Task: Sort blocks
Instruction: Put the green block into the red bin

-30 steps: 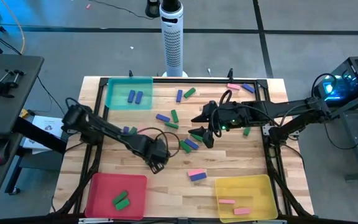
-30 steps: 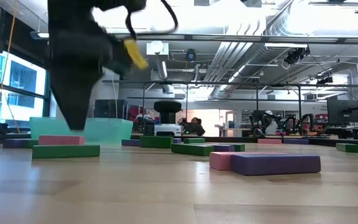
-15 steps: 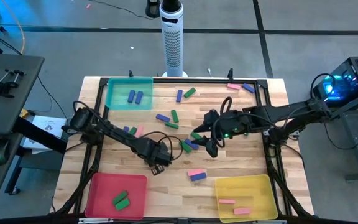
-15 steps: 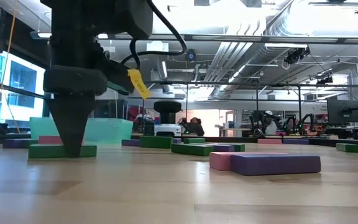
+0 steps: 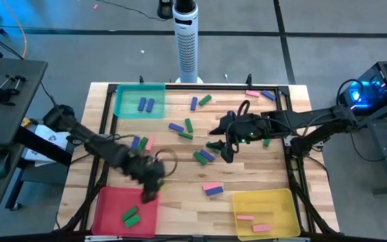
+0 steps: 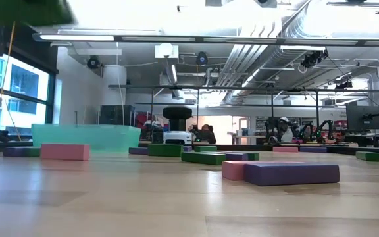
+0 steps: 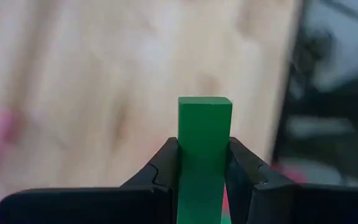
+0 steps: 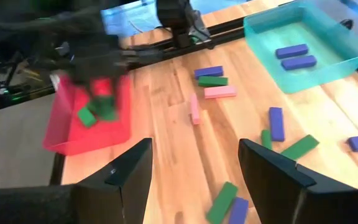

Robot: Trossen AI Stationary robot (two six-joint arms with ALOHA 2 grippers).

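Note:
My left gripper hangs above the far right corner of the red tray, shut on a green block. My right gripper stands open above the loose green and blue blocks at the table's middle; nothing sits between its fingers. More blocks lie flat on the wood: a pink and blue pair, and pink, blue and green ones left of centre. In the low view a pink block rests on the table. My left gripper pinches the green block by its two long sides between its two fingers. The block's free end juts out past the fingertips. The fingers slant downward, and the block is lifted clear of the table.
The teal tray at the far left holds two blue blocks. Two green blocks lie in the red tray, and the yellow tray at the near right holds two pink ones. A white tower stands behind the table's far edge.
My left gripper has shut on a green block lying on the table, lifted it clear, and carried it up and toward the near left corner, over the red tray's edge. The pink block that lay beside it has stayed in place.

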